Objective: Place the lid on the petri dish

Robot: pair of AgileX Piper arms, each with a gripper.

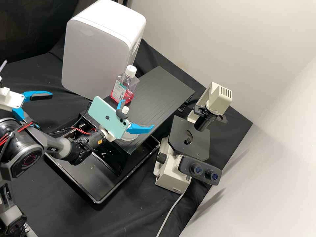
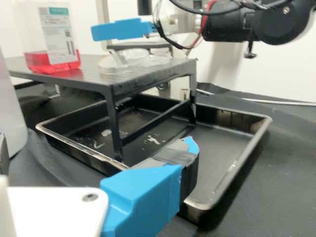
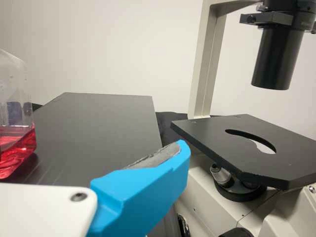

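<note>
A clear petri dish (image 1: 127, 137) (image 2: 129, 58) rests on the near corner of the raised black platform (image 1: 158, 95). I cannot tell its lid apart from its base. My right gripper (image 1: 131, 117) hangs just over the dish, open, with one blue finger on each side and nothing between them. From the left wrist view, one of its fingers (image 2: 121, 28) shows right above the dish. My left gripper (image 1: 28, 104) is open at the far left of the bench, away from the platform, and it holds nothing. Its own finger (image 2: 148, 192) points toward the tray.
A flask of red liquid (image 1: 123, 86) stands on the platform just behind the dish. The platform sits in a black tray (image 1: 98, 194). A white box (image 1: 98, 46) is behind, and a microscope (image 1: 191, 141) stands to the right, its stage (image 3: 232, 143) close to the platform's edge.
</note>
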